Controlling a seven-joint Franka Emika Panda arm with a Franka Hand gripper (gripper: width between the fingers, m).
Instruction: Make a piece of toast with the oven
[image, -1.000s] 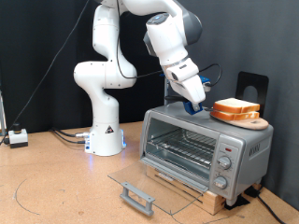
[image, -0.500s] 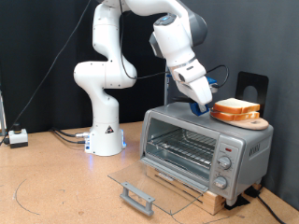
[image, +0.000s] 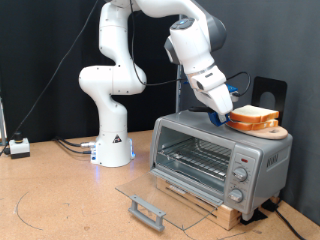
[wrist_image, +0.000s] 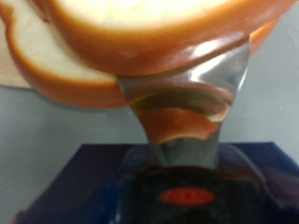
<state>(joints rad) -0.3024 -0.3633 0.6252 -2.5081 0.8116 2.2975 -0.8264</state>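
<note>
The silver-grey oven (image: 205, 148) stands at the exterior view's right with its glass door (image: 165, 192) dropped open and its wire rack bare. Two alike slices of toast bread (image: 255, 117) lie stacked on a round wooden board (image: 276, 132) on the oven's top. My gripper (image: 224, 115) hangs tilted over the oven top, its tip right at the left edge of the stack. In the wrist view the two slices (wrist_image: 140, 28) fill the top of the frame, and the shiny metal end of a held tool reaches up to the crust. No slice shows between the fingers.
The robot's white base (image: 112, 140) stands to the left of the oven. The door's grey bar handle (image: 146, 211) sticks out low over the wooden table. A black stand (image: 270, 92) rises behind the board. A small white box (image: 19, 147) and cables lie at the far left.
The gripper has moved to the exterior view's right and slightly down along the oven top, closing in on the bread stack. The slices, the board and the oven door have not moved.
</note>
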